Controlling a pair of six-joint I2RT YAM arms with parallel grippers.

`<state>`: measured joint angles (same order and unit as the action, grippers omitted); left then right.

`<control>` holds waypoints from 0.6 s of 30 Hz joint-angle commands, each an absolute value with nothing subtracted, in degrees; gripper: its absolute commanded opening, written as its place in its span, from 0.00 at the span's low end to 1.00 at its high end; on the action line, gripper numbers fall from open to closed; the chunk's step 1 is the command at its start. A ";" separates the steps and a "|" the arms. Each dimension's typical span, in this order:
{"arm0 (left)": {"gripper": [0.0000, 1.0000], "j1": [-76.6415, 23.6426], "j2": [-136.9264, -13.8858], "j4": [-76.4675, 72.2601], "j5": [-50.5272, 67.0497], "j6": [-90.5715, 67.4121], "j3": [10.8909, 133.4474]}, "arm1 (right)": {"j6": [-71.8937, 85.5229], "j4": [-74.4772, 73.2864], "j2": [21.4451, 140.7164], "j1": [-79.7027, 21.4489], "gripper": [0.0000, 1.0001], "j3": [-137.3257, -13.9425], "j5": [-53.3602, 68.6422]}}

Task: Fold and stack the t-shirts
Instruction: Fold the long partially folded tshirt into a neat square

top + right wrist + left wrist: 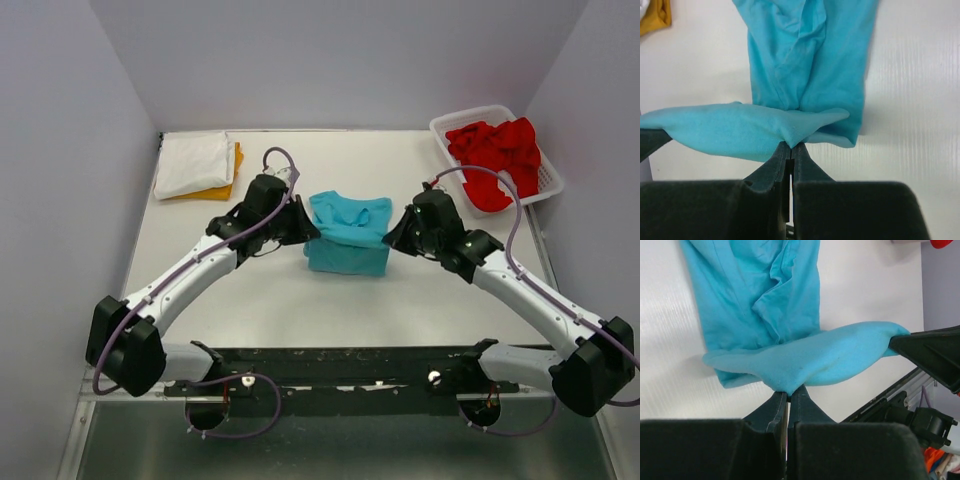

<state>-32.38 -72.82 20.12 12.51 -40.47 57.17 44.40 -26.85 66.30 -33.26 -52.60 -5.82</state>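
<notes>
Clamping the left gripper (788, 396) on one end of the turquoise t-shirt's (348, 240) raised fold, pinching the other end in the right gripper (791, 147), stretching cloth between both, resting the remainder flat just beyond both claws

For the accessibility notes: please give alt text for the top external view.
The left pincer and right pincer are shut on opposite sides of a turquoise t-shirt, holding one edge raised. A folded white shirt lies on an orange one at far left; red shirts fill a white basket at far right.
</notes>
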 commanded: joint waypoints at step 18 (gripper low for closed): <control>0.00 -23.09 -93.95 20.88 26.87 -34.55 78.61 | 41.68 -15.58 80.20 -21.61 0.01 -63.14 1.32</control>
